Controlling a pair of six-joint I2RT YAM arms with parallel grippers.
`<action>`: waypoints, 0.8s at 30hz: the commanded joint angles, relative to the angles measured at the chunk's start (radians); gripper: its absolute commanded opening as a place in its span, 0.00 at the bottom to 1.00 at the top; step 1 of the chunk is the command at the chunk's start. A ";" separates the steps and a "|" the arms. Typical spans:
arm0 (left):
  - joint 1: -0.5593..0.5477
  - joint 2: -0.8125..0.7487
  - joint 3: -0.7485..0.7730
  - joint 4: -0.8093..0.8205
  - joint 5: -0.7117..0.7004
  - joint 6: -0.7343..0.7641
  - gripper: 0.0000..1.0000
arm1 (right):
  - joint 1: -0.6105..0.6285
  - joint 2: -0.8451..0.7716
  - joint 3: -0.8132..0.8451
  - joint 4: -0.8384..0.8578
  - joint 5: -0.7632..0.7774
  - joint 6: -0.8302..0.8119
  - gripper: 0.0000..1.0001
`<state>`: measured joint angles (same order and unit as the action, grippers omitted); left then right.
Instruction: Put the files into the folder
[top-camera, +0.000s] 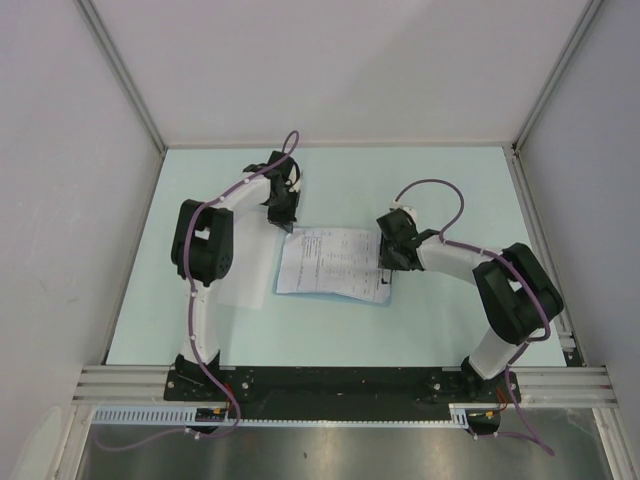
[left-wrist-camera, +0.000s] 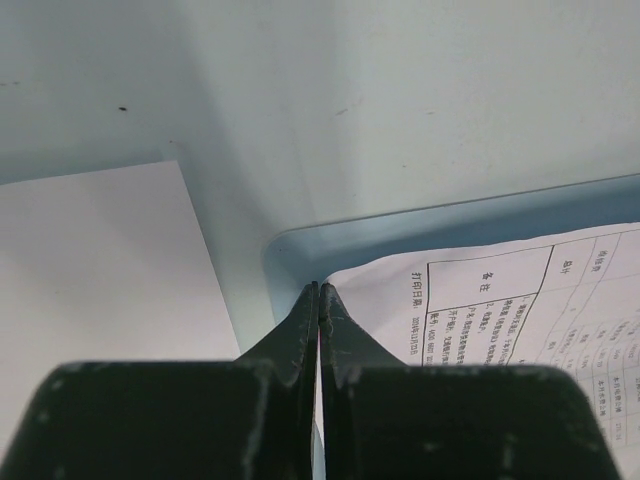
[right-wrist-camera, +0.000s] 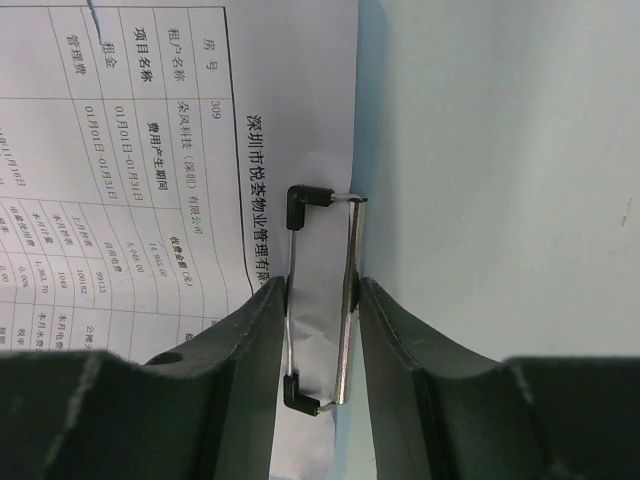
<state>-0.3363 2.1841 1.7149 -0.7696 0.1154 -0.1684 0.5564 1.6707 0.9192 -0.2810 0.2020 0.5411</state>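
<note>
While the right fingers (right-wrist-camera: 262, 338) straddle the clip (right-wrist-camera: 322, 330) and the left fingers (left-wrist-camera: 303, 335) sit clenched at the folder (left-wrist-camera: 450, 225) corner, a slip could skew the papers (right-wrist-camera: 150, 150).

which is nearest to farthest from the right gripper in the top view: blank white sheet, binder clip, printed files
From the right gripper:
1. binder clip, between its fingers at the files' right edge
2. printed files, spread out to its left
3. blank white sheet, farthest left, beyond the files
</note>
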 joint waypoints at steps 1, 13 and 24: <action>-0.007 -0.047 0.003 -0.008 -0.033 -0.010 0.00 | 0.011 0.072 -0.006 -0.021 -0.003 0.017 0.36; -0.007 -0.041 0.002 -0.010 -0.046 -0.008 0.00 | 0.022 0.086 -0.020 -0.021 0.005 0.016 0.40; -0.006 -0.020 0.002 -0.016 -0.068 -0.003 0.00 | 0.019 0.119 -0.054 0.029 0.019 -0.001 0.00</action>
<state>-0.3363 2.1841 1.7149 -0.7731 0.0753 -0.1680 0.5732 1.6966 0.9260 -0.2279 0.2462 0.5430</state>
